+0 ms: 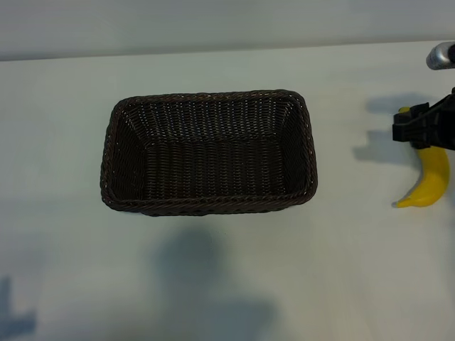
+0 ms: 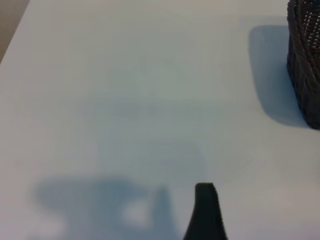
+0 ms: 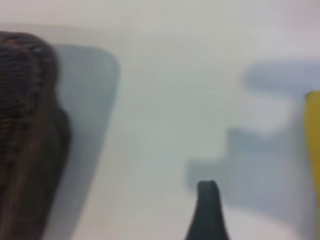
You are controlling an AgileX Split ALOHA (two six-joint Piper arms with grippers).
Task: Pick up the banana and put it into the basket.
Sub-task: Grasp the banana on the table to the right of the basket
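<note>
A: Where is the banana?
B: The yellow banana lies on the white desk, well to the right of the dark wicker basket, whose inside holds nothing.

A: And the right gripper?
B: The right gripper hangs over the banana's upper, stem end, covering part of it. It does not touch the fruit; how its jaws stand, I cannot tell.

A: The left gripper?
B: One dark fingertip shows above bare desk beside the basket; its jaws stand apart
</note>
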